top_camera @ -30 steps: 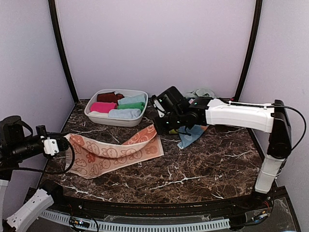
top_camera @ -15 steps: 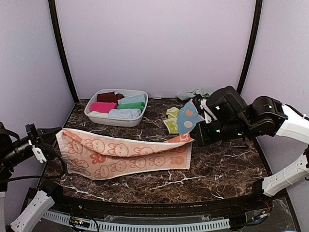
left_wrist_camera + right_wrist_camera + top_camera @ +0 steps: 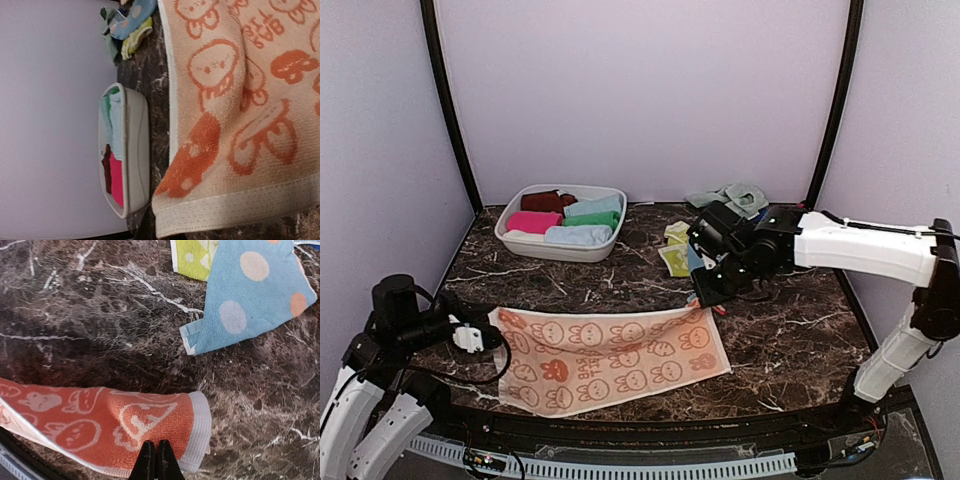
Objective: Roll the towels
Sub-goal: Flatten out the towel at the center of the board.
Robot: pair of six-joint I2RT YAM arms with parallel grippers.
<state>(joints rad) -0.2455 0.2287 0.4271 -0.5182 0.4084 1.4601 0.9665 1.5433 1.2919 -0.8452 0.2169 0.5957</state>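
Observation:
A peach-orange towel (image 3: 610, 360) with rabbit prints hangs from both grippers near the table's front. My left gripper (image 3: 473, 338) is at its left edge, shut on that hem. In the left wrist view the towel (image 3: 240, 100) covers the fingers. My right gripper (image 3: 704, 300) (image 3: 155, 462) is shut on the far right corner of the same towel (image 3: 125, 425), low over the marble. Just beyond it lie a light-blue spotted towel (image 3: 250, 295) and a yellow-green towel (image 3: 674, 258). A mint towel (image 3: 730, 195) is bunched at the back.
A white oval tub (image 3: 560, 250) (image 3: 137, 150) holding several rolled towels stands at the back left. Walls close in the table on three sides. The right arm reaches across the table's right half.
Both grippers have drawn the peach towel toward the front and lowered it partly, its far edge still held above the table. The right gripper came down and right; the left one moved inward.

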